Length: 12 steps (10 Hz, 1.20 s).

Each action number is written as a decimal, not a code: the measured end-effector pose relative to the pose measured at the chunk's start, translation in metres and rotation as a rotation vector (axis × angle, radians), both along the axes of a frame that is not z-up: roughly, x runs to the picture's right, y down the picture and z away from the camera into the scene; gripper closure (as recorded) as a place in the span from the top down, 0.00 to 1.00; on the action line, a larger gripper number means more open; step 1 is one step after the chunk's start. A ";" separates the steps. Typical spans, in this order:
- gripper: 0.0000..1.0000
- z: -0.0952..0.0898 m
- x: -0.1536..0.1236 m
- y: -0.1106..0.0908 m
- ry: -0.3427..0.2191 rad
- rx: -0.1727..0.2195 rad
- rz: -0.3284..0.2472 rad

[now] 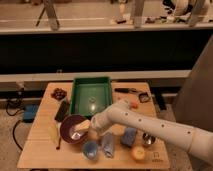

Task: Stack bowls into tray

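Observation:
A green tray (pixel 75 97) stands at the back middle of the wooden table, with a small clear item (pixel 93 100) inside it. A large purple bowl (pixel 69 131) sits in front of the tray at the left. A small blue bowl (pixel 90 149) sits near the table's front edge. My white arm reaches in from the right, and my gripper (pixel 82 127) is at the purple bowl's right rim, over its inside.
Dark red fruit (pixel 59 93) and a black flat object (pixel 62 111) lie left of the tray. A yellow item (pixel 54 134) lies left of the purple bowl. A blue sponge (pixel 128 136), a grey-blue object (pixel 107 144), a metal cup (pixel 148 139) and a yellow fruit (pixel 138 153) lie at the front right.

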<state>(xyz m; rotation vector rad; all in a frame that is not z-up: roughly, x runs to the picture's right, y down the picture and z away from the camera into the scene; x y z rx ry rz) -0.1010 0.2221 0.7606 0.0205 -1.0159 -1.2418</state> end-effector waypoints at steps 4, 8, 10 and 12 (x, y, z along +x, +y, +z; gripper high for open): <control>0.80 0.004 -0.006 0.002 0.003 -0.009 -0.013; 0.80 0.010 -0.012 0.005 0.005 -0.021 -0.022; 0.70 0.014 -0.013 0.007 0.008 -0.025 -0.023; 0.52 0.015 -0.013 0.007 0.013 -0.029 -0.021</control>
